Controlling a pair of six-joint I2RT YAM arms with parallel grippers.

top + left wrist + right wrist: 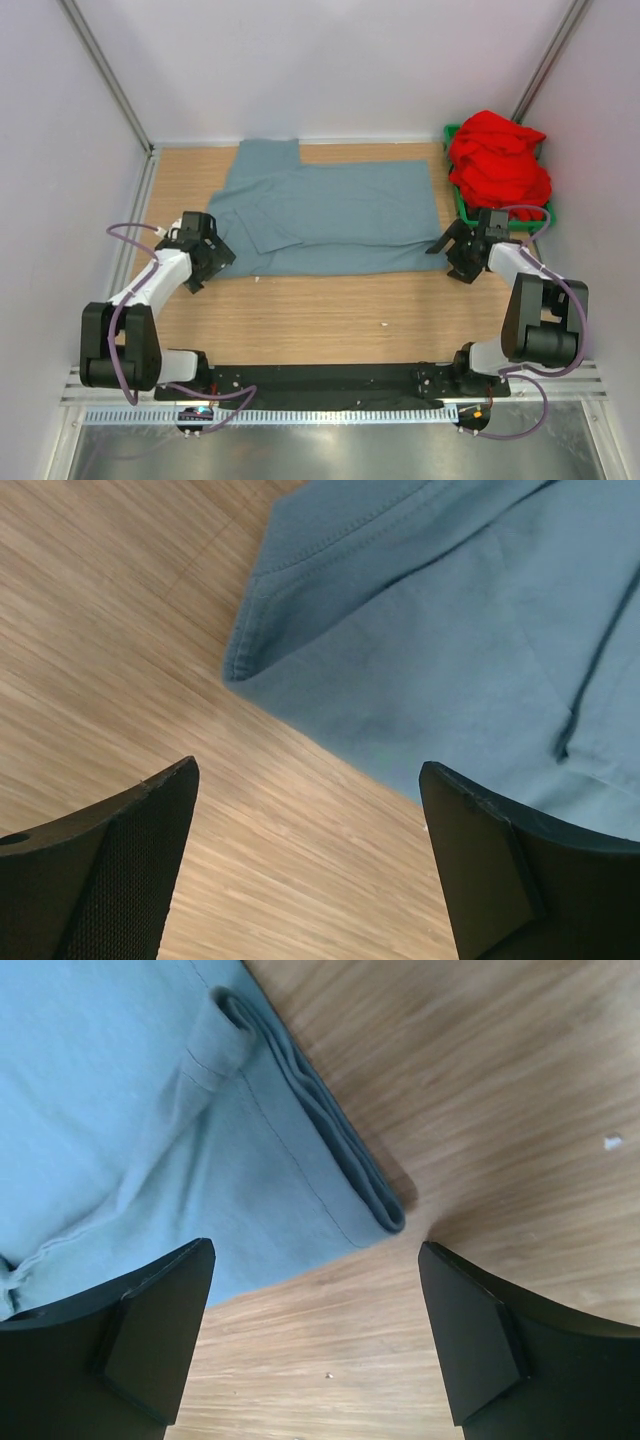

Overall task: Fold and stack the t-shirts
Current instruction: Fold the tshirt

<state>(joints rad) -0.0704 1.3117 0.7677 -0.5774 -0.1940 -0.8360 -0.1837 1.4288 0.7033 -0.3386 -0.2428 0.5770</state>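
The grey-blue shirt lies partly folded mid-table; the red shirt is heaped in a green basket at 2 o'clock; the left gripper, jaws apart and empty, hovers at the blue shirt's 8 o'clock corner; the right gripper, likewise apart, at 4 o'clock.

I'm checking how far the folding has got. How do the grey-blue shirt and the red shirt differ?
The grey-blue t-shirt lies flat and partly folded; the red t-shirt is a crumpled heap. The grey-blue one rests on the wooden table; the red one sits in a green bin at the far right. Both are plain cloth, and neither is gripped.
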